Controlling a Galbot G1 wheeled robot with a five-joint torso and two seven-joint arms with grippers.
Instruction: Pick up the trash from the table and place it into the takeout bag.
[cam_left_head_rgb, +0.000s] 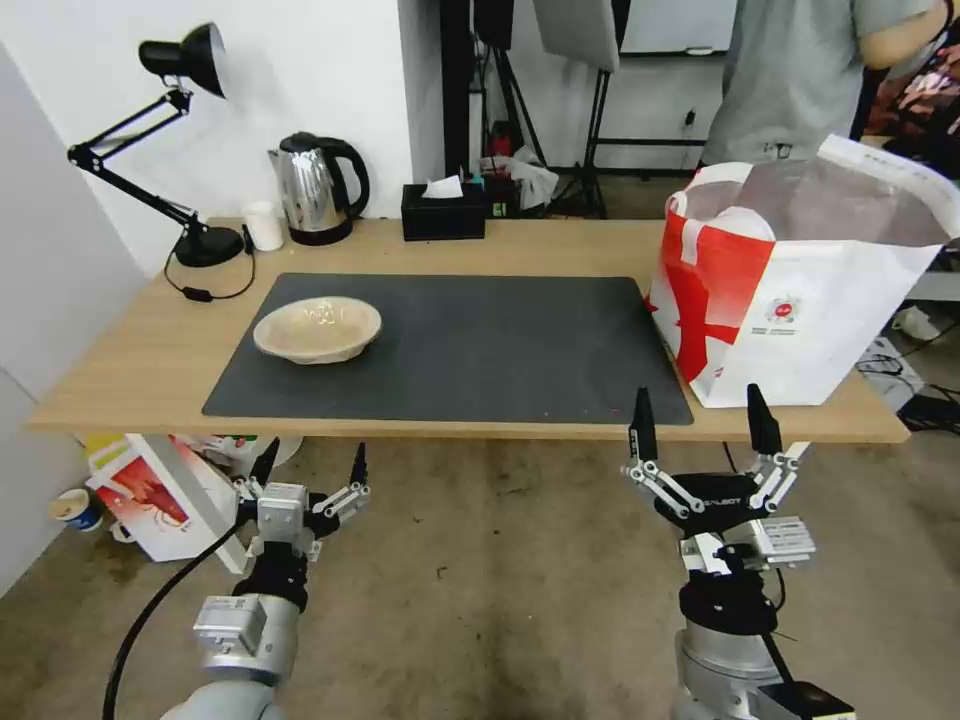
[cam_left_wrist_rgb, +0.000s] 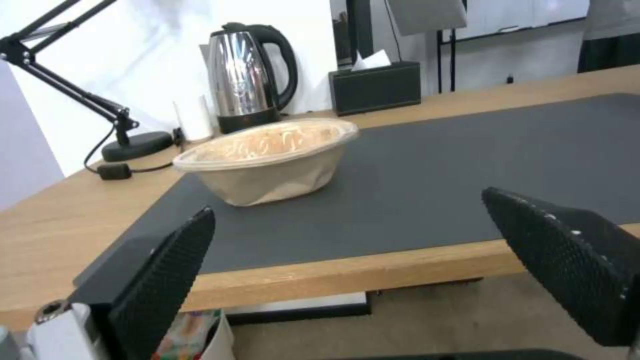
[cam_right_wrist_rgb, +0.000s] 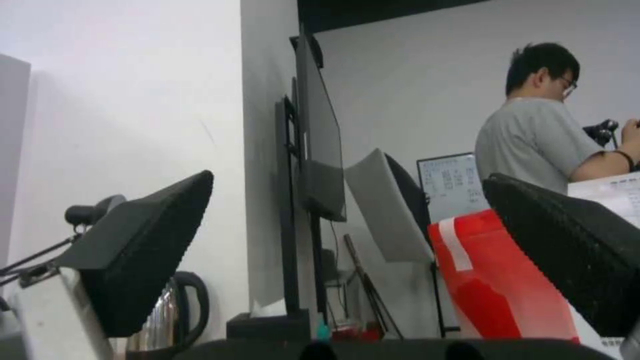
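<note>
The left gripper (cam_left_head_rgb: 312, 468) and right gripper (cam_left_head_rgb: 702, 418) sit nearest the camera, both below and in front of the near edge of the table (cam_left_head_rgb: 140, 370), over bare floor, fingers pointing up toward the tabletop. Each claw is spread wide and holds nothing; in the left wrist view its two black fingertips (cam_left_wrist_rgb: 167, 270) frame the table edge with clear space between them. One piece of trash shows on the table, the shallow tan pulp bowl (cam_left_head_rgb: 318, 329), resting upright on the left part of the dark grey mat (cam_left_head_rgb: 480, 350), well apart from either gripper. The takeout bag (cam_left_head_rgb: 800, 300) stands open at the right end of the table, just beside the mat's right edge, and something white and rounded shows inside near its left wall. Judging from this, the task looks mostly done, with the pulp bowl left to collect; the left arm is the closer one to it.
</note>
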